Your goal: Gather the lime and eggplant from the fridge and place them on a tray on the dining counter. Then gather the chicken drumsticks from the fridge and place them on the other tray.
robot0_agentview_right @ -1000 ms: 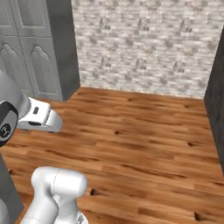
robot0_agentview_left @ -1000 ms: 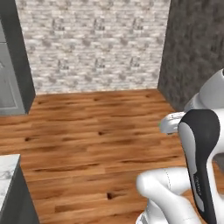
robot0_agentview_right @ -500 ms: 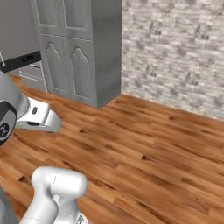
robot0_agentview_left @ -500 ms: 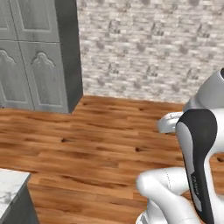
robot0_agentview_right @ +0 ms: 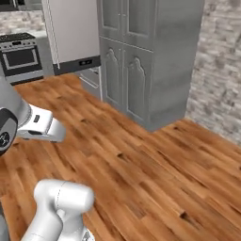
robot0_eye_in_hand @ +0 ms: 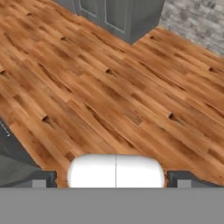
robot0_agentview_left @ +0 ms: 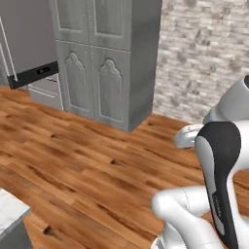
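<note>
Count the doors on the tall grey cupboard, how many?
4: on the tall grey cupboard, upper left door, upper right door, lower left door, lower right door. Upper ones are cropped.

I'm looking across a wooden plank floor (robot0_agentview_left: 87, 165) toward a tall grey cabinet (robot0_agentview_left: 109, 58) with arched panel doors, standing against a stone-brick wall (robot0_agentview_left: 204, 53). Left of the cabinet I see a steel-fronted appliance (robot0_agentview_right: 70, 33) with a dark strip along its lower edge (its drawers sit just below). Further left stands an oven range (robot0_agentview_right: 19, 56). A pale marble counter corner (robot0_agentview_left: 9, 211) pokes in at lower left.
</note>
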Tool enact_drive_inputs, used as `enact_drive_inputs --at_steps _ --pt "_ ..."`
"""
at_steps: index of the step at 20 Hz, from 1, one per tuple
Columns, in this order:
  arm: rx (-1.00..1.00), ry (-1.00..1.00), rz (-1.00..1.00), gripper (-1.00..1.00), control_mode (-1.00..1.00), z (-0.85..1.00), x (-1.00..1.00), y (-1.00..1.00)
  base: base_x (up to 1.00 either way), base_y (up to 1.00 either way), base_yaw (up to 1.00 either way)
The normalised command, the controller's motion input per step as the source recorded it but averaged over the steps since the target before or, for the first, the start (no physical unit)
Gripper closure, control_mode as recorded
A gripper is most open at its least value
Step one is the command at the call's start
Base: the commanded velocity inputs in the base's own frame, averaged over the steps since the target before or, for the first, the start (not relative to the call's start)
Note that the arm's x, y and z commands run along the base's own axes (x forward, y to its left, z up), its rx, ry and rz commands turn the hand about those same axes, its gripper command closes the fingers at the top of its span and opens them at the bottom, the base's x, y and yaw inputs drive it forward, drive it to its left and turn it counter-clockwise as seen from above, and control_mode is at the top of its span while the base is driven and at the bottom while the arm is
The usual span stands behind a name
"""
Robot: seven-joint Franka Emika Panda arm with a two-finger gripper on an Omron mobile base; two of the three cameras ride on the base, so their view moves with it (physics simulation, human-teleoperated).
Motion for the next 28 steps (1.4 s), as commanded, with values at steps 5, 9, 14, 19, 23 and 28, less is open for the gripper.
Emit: enact_drive_inputs --at_steps 5,9,14,19,23,28 --pt "0.00 0.00 0.00 -1.00 1.00 0.00 0.00 0.00 1.00 -0.69 0.49" --pt "0.00 0.00 0.00 -1.00 1.00 0.00 0.00 0.00 1.00 -0.25 0.63" --pt "0.00 0.00 0.00 -1.00 1.00 0.00 0.00 0.00 1.00 -0.04 0.71" --pt "0.00 0.00 0.00 -1.00 1.00 0.00 0.00 0.00 1.00 -0.01 0.51" --pt "0.00 0.00 0.00 -1.00 1.00 0.00 0.00 0.00 1.00 -0.08 0.25" --pt "0.00 0.00 0.00 -1.00 1.00 0.00 0.00 0.00 1.00 -0.02 0.11"
